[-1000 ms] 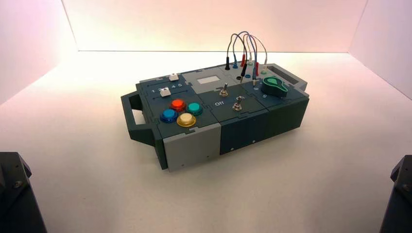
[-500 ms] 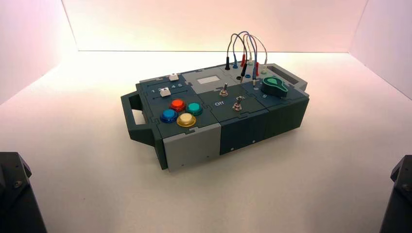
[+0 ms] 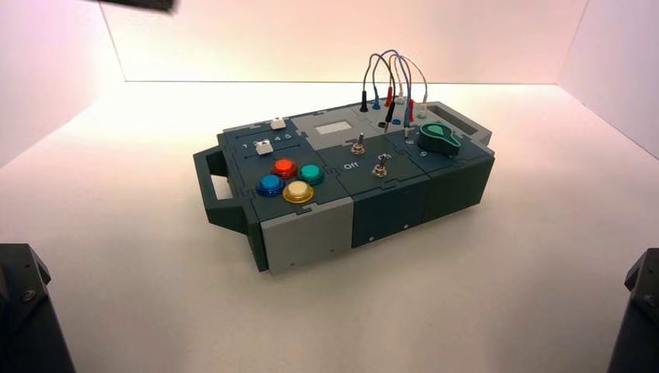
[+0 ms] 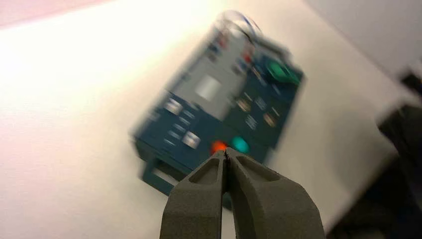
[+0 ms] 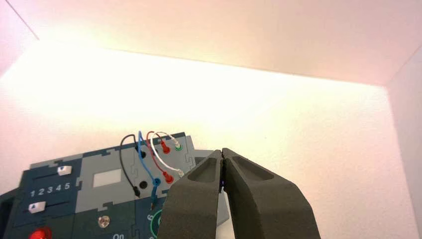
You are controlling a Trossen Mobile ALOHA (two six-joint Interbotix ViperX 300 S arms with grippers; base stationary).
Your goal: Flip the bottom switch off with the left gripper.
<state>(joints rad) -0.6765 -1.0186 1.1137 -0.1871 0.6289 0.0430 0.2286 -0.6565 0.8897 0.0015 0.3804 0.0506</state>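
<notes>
On the white surface (image 3: 505,295) the box (image 3: 388,206) stands turned at an angle, its dark handle toward the robot's left. Two silver toggles sit on the dark blue panel in its middle. The bottom switch (image 3: 381,167) is the one nearer the box's front wall, with the other toggle (image 3: 358,146) behind it, closer to the pale rectangular window (image 3: 332,127). Which way the bottom switch leans cannot be made out.

Left of the toggles lie the red button (image 3: 284,167), teal button (image 3: 312,173), blue button (image 3: 270,184) and yellow button (image 3: 298,191). A green knob (image 3: 439,138) sits at the right end, and looped wires (image 3: 392,78) rise from the back.

Well apart from the box, the left gripper (image 4: 225,155) hangs above it, and its wrist view looks down on the blurred panel from the handle side. Its jaws are pressed together, tips meeting, holding nothing and touching nothing. The bottom switch cannot be picked out in that blur.

The right gripper (image 5: 222,155) is off to the box's right side, clear of it, its jaws likewise pressed together and empty. The dark bases of both arms show at the lower corners of the high view.
</notes>
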